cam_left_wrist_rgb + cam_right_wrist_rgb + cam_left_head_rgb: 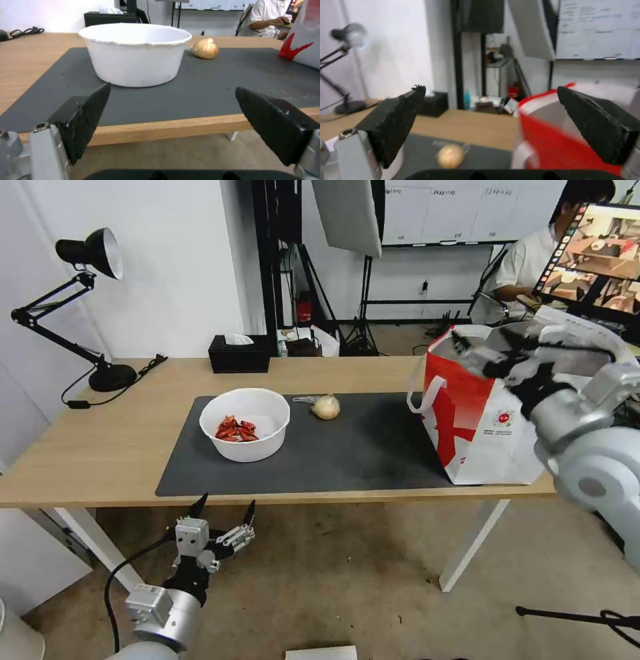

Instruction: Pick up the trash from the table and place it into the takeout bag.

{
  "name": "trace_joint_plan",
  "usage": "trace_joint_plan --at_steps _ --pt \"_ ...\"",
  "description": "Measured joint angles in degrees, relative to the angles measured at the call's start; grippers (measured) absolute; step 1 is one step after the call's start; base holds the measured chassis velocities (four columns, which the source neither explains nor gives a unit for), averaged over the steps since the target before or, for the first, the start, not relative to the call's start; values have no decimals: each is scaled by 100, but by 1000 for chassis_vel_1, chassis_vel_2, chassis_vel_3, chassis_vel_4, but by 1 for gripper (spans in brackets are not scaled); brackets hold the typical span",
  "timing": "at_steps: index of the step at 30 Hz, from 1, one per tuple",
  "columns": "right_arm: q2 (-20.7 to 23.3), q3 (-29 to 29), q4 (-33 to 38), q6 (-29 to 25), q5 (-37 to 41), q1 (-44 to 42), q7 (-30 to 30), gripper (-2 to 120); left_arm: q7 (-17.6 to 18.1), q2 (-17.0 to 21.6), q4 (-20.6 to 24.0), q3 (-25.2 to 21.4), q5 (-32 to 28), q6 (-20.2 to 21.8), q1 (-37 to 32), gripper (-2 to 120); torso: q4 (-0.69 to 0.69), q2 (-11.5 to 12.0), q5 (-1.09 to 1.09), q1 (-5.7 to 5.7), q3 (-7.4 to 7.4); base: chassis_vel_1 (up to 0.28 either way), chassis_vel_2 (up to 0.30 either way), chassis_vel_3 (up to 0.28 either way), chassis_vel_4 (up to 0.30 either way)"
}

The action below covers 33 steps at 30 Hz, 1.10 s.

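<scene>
- Head view: my left gripper [224,515] hangs below the near edge of the table [120,447], fingers spread and holding nothing. My right gripper [497,355] is up over the mouth of the takeout bag [480,433], which stands on the right end of the mat [347,447]. The white bowl [245,424] with red scraps sits on the mat's left part; the wrapped onion-like lump [326,407] lies just behind and to its right, its twisted wrap tail pointing left, so its long axis runs along the table
- Left wrist view: both pads [90,117] stand wide apart, the bowl [135,53] straight ahead past the table edge. I judge that a low reach could knock the edge, or tip the bowl and spill the scraps
- Right wrist view: pads [396,125] spread, empty, beside the bag's red rim [553,140]; a careless swing might snag it
</scene>
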<state>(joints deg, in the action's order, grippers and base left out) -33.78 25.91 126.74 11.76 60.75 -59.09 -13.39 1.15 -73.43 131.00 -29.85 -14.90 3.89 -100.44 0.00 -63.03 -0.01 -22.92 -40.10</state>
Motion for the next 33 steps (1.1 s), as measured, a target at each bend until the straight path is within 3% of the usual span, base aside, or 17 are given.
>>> trace_joint_plan --at_steps 6,8,15,17,22,33 --pt "-528 47 314 -447 -756 -1113 156 100 -1 -89 25 -12 22 -12 -5 100 1 0 0 0 0 0 0 0 0" --pt "-918 128 395 -731 -1356 -1817 286 100 -2 -107 44 -21 27 -15 -13 100 0 0 2 0 0 0 0 0 0" --pt "-1492 133 240 -1502 -2394 -2831 520 100 -6 -119 42 -40 35 -23 -13 100 0 0 0 0 0 0 0 0 0" --pt "-1844 56 42 -1911 -2887 -3312 589 100 -15 -153 6 -21 80 -41 -26 100 -1 0 2 0 0 0 0 0 0" --pt "-2115 -72 -205 -2136 -3302 -3656 625 100 -20 -182 -22 6 125 -105 -42 100 0 0 0 1 0 0 0 0 0" --pt "-2277 -157 -466 -2143 -3359 -3649 647 100 -22 -189 -26 12 145 -114 -57 100 1 0 1 0 0 0 0 0 0"
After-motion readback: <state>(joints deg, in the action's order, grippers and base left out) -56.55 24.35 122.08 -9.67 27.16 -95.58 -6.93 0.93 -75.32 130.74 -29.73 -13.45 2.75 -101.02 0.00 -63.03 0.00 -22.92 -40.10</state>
